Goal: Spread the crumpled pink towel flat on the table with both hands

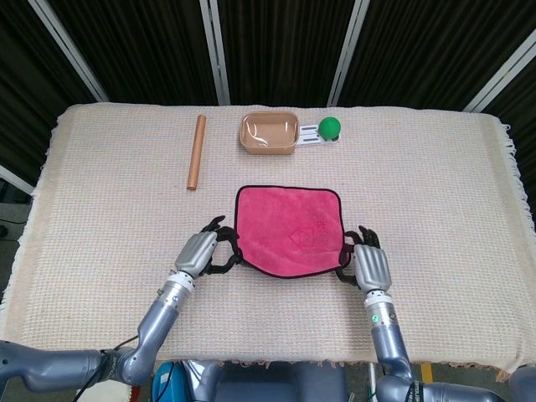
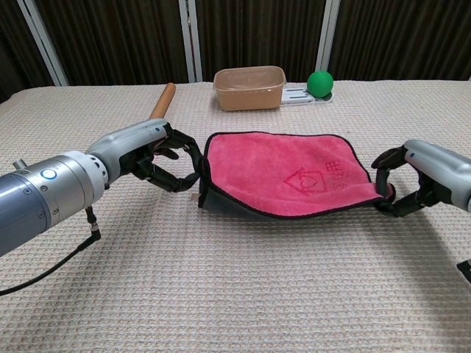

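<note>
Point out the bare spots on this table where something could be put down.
Bare cloth lies left of the wooden stick, right of the green ball, and along the near edge. Crowded: the pink towel between left robot hand and right robot hand, and around the tub.
</note>
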